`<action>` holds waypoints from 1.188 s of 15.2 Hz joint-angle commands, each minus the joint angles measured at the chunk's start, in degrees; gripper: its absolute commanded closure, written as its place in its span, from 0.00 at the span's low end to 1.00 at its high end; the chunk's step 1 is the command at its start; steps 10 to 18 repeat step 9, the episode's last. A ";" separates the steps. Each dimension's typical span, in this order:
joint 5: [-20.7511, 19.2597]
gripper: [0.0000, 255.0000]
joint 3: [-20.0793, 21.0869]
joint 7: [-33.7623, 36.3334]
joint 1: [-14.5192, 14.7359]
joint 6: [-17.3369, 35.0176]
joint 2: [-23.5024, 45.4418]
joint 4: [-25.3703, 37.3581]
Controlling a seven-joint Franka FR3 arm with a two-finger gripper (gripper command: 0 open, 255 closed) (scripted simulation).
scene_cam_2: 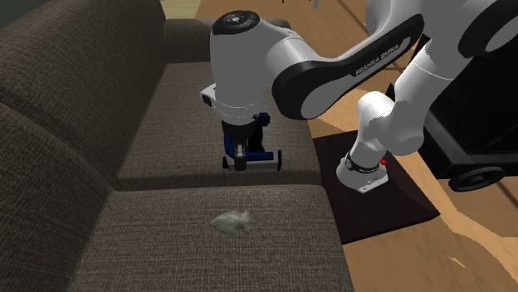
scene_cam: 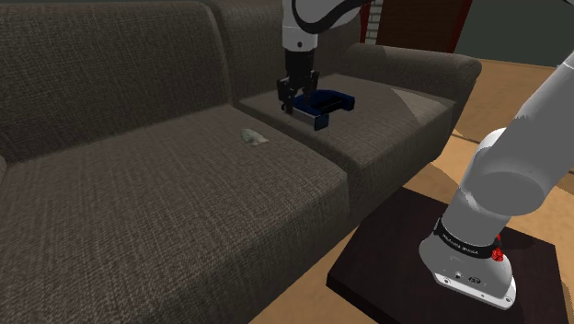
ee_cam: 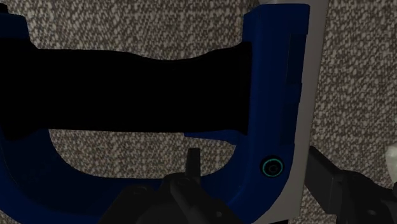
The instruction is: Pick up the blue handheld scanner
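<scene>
On the end seat cushion of the dark brown woven-fabric sofa [scene_cam: 166, 212], close to the seam with the next cushion, lay the blue handheld scanner [scene_cam: 324, 104] with its black grip and pale grey edge, flat on the fabric. The white arm reached straight down over it, and the all-black two-finger gripper [scene_cam: 292, 103] stood at the scanner's seam-side end. Its fingers [ee_cam: 192, 162] were spread to either side of the blue side wall, not closed on it. From the scanner to the padded armrest [scene_cam: 414, 64] the cushion was bare. A small crumpled pale grey scrap [scene_cam: 253, 138] sat on the neighbouring cushion, well apart from the scanner. The dark box stand [scene_cam: 396, 258] stood just off the sofa's front edge.
</scene>
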 commanded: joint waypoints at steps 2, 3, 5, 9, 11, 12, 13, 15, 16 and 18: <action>0.01 1.00 -0.09 -0.16 -0.05 -2.44 -0.15 2.32; 0.01 1.00 -0.10 -0.18 -0.06 -3.21 -0.18 3.06; 0.02 1.00 -0.12 -0.22 -0.07 -4.75 -0.22 4.56; 0.01 1.00 -0.13 -0.26 -0.08 -6.41 -0.20 6.24; 0.01 1.00 -0.13 -0.26 -0.08 -6.41 -0.20 6.24; 0.01 1.00 -0.13 -0.26 -0.08 -6.41 -0.20 6.24; 0.01 1.00 -0.13 -0.26 -0.08 -6.41 -0.20 6.24; 0.01 1.00 -0.13 -0.26 -0.08 -6.41 -0.20 6.24; 0.01 1.00 -0.13 -0.26 -0.08 -6.41 -0.20 6.24; 0.01 1.00 -0.13 -0.26 -0.08 -6.41 -0.20 6.24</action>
